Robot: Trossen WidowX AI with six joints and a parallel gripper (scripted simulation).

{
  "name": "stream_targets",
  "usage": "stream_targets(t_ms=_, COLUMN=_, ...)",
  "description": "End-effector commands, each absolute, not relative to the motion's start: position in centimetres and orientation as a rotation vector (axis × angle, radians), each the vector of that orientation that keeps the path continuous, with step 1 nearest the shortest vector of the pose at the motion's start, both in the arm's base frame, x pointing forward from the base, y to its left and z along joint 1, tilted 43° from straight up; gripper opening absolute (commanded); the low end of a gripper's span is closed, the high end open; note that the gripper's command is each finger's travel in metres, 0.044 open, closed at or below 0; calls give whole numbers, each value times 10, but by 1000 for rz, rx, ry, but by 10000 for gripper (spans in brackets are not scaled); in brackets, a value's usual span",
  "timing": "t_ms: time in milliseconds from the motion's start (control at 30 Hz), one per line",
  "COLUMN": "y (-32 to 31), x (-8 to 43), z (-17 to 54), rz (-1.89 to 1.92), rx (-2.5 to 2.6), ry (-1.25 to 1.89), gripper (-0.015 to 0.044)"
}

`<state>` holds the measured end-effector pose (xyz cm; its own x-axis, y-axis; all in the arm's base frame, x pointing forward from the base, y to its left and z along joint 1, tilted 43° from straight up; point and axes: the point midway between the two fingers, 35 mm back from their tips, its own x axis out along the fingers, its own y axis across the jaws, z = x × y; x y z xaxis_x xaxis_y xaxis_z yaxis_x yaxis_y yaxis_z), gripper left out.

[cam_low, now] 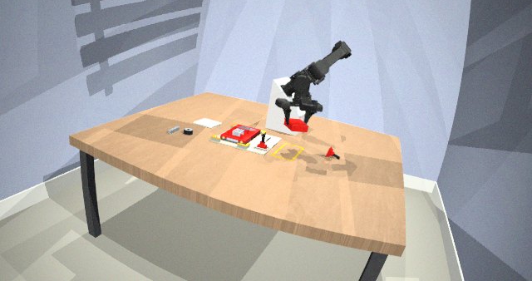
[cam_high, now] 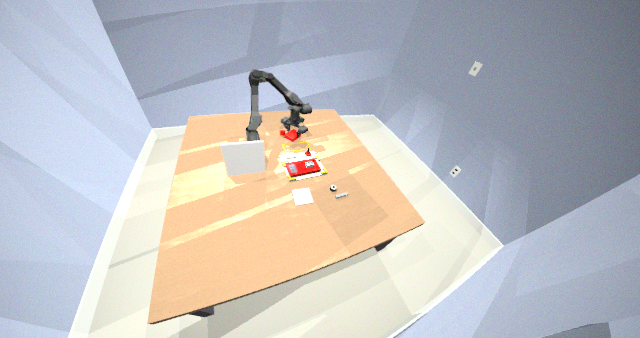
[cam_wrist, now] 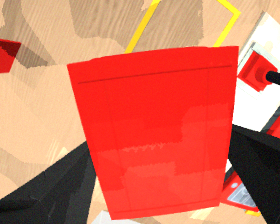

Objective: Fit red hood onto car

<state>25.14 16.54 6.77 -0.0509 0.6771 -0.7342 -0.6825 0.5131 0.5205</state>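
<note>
The red hood [cam_high: 292,135] [cam_low: 297,125] [cam_wrist: 158,130] is held in the air above the table, its flat roof facing the wrist camera. My gripper [cam_high: 294,131] [cam_low: 298,122] [cam_wrist: 158,137] is shut on it, one finger on each side. The red car chassis [cam_high: 296,169] [cam_low: 231,136] sits in its jig [cam_high: 307,176] [cam_low: 215,139] on the table, apart from the hood. The grey engine block [cam_high: 309,164] [cam_low: 238,132] is on its deck. The pegs are too small to make out, and the hood's corner holes are hidden.
A yellow outline [cam_high: 284,147] [cam_low: 281,158] [cam_wrist: 142,26] marks the table beside the jig. A red part with a black stem [cam_high: 308,153] [cam_low: 262,145] [cam_wrist: 258,72] stands by the chassis. Another red piece [cam_low: 330,152] [cam_wrist: 3,56] lies apart. A white upright panel [cam_high: 243,158] [cam_low: 274,106] stands near the arm.
</note>
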Motion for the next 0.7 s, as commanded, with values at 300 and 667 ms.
stream_targets(t_ms=300, y=138, x=279, z=43, rz=1018, rx=46, ry=1235, gripper=0)
stream_targets(t_ms=667, y=99, x=309, z=11, rz=898, rx=152, ry=1313, gripper=0)
